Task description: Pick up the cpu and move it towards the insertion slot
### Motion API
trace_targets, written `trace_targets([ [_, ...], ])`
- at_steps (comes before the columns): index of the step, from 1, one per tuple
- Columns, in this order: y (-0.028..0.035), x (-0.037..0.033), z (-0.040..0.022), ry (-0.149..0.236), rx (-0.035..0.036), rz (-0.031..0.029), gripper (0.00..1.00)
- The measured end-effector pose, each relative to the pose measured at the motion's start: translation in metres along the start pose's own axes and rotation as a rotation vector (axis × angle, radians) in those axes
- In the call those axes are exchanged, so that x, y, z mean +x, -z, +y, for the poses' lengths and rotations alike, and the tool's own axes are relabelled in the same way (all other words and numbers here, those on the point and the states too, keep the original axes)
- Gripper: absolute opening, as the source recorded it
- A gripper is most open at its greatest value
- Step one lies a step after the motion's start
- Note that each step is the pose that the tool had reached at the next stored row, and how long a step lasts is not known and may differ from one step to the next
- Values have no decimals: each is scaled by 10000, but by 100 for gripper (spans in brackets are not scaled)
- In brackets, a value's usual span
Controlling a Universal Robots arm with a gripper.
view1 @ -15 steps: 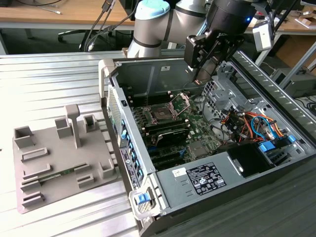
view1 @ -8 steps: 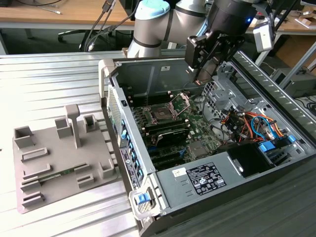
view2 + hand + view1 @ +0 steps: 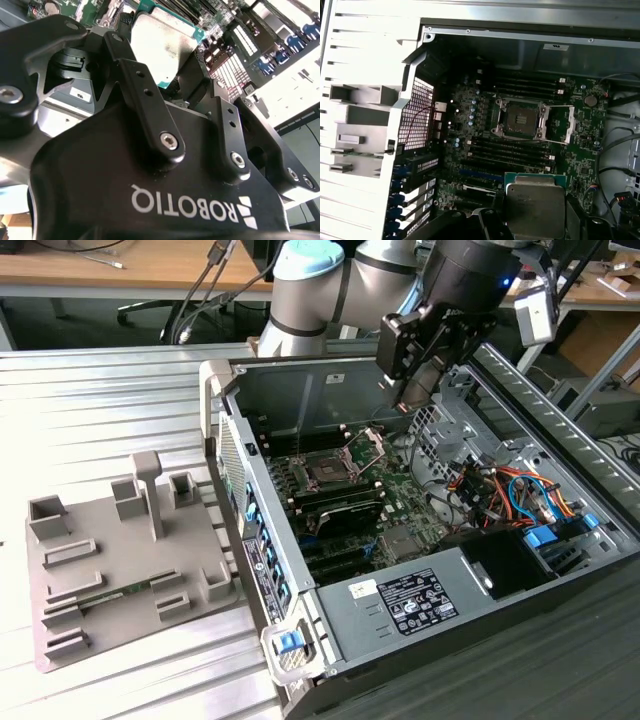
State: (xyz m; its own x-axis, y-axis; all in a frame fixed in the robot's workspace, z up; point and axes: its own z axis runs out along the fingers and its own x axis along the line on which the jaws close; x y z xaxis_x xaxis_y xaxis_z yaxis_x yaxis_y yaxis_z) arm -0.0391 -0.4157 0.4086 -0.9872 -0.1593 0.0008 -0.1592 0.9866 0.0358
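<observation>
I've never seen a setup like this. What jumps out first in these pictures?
An open computer case lies on its side, its green board bared. The robot's black hand hangs over it, holding the cpu, a silvery square chip. Beneath, on the board, the insertion slot sits with its metal bracket swung open.

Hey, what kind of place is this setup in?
Most likely a robotics lab or test workshop. An open computer case lies on a ribbed metal workbench, the gripper holds a cpu over its motherboard near the insertion slot, and wooden desks with cables stand behind.
</observation>
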Motion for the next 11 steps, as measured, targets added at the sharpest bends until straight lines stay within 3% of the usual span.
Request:
trace_targets([
  [11, -32, -90, -16, 0, 1, 1, 55],
])
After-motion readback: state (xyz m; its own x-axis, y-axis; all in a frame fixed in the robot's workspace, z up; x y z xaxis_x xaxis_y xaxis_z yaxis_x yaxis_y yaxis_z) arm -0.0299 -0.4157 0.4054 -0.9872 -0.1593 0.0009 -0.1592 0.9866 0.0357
